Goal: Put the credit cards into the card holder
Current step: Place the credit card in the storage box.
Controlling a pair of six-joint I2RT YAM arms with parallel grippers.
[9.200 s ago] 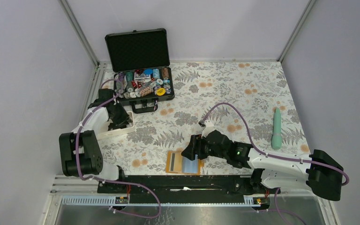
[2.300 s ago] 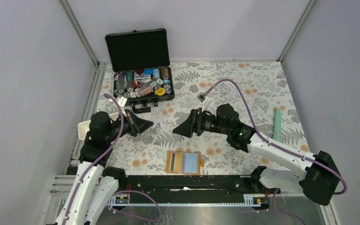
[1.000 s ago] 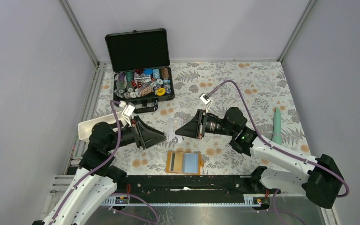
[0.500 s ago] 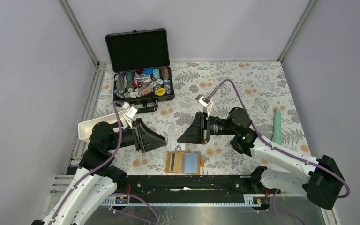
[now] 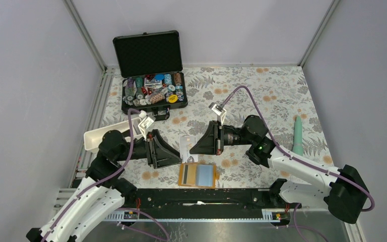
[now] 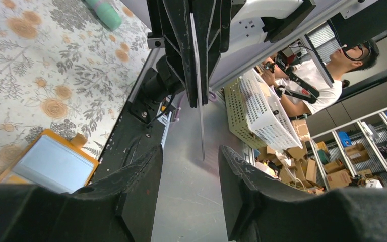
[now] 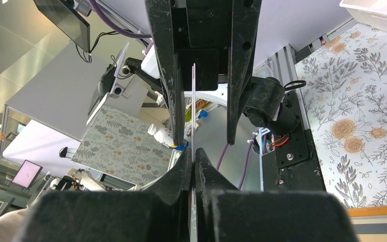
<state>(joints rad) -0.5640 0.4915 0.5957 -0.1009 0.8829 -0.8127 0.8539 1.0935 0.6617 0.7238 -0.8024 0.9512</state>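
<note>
My right gripper [image 5: 191, 146] is shut on a pale credit card [image 5: 185, 142], held flat above the table; in the right wrist view the card [image 7: 193, 106] shows edge-on, sticking out of the shut gripper [image 7: 193, 154]. Facing it, my left gripper [image 5: 180, 153] is open. In the left wrist view the card's free edge [image 6: 201, 126] reaches in between the left gripper [image 6: 190, 157], touching neither finger. The orange card holder [image 5: 198, 174] lies open on the table just below both grippers, its pale blue sleeve up; the holder [image 6: 50, 162] also shows in the left wrist view.
An open black case [image 5: 153, 94] full of poker chips stands at the back left. A white tray [image 5: 97, 135] lies behind the left arm. A green handle-like object [image 5: 298, 137] lies at the right. The black base rail [image 5: 196, 196] runs along the near edge.
The left gripper has moved right and slightly toward the near edge, up to the card. The right gripper has shifted the card a little left and nearer. The holder has not moved.
</note>
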